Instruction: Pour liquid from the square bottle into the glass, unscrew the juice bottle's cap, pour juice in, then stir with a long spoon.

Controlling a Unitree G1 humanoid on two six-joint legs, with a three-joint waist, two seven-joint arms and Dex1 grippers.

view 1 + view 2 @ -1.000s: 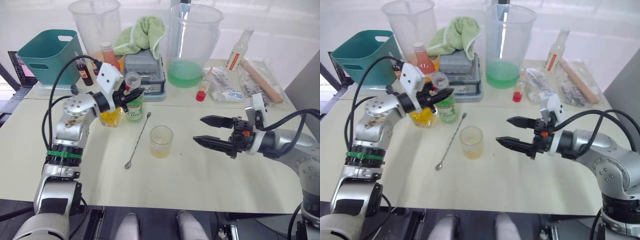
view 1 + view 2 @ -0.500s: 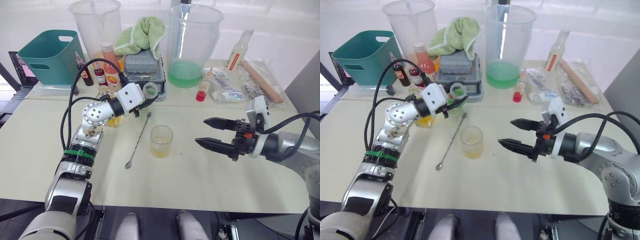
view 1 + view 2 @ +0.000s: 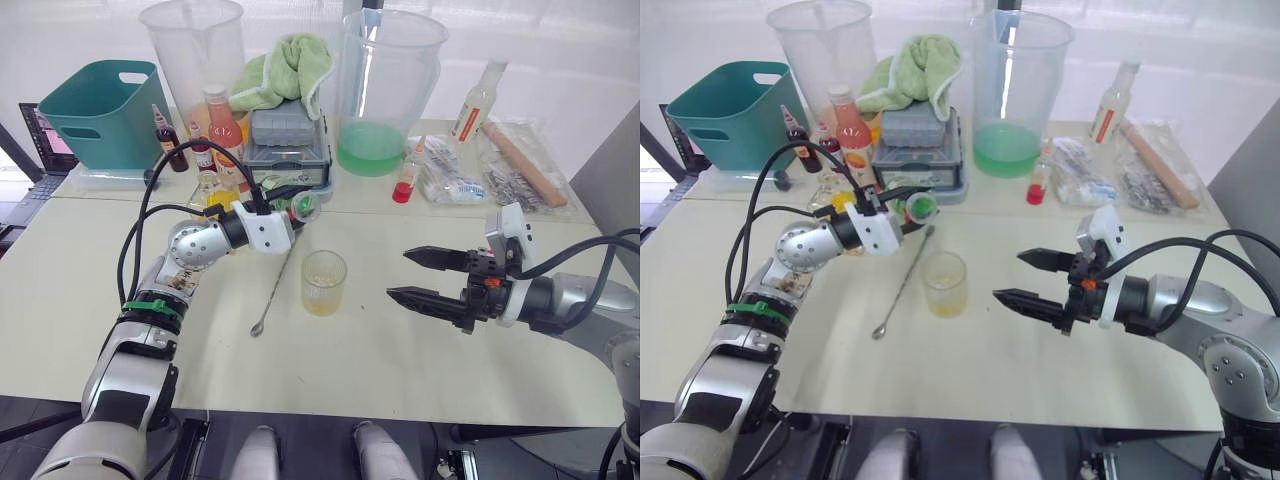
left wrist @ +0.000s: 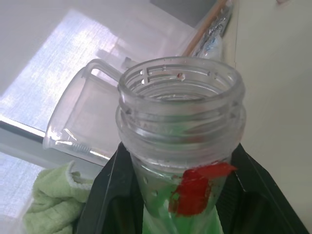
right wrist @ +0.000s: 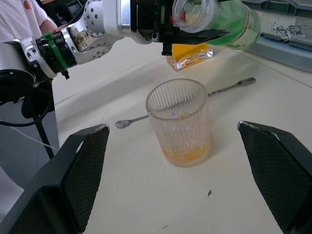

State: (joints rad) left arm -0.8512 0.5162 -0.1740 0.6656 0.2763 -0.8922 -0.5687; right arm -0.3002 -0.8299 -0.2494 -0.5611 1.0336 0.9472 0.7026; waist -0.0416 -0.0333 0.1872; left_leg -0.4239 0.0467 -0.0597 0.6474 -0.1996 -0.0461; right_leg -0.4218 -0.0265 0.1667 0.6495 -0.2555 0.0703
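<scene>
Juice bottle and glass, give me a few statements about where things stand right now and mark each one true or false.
1. The left gripper holds the juice bottle tipped toward the glass. True.
2. The juice bottle is capped. False: its mouth is open.
3. The glass is empty. False: a little yellow liquid sits at its bottom.
4. The right gripper is open, holding nothing. True.
5. The long spoon stands in the glass. False: it lies on the table beside it.

The left gripper [image 3: 290, 207] holds the tipped juice bottle [image 3: 298, 207] just beyond the glass [image 3: 323, 283].
</scene>
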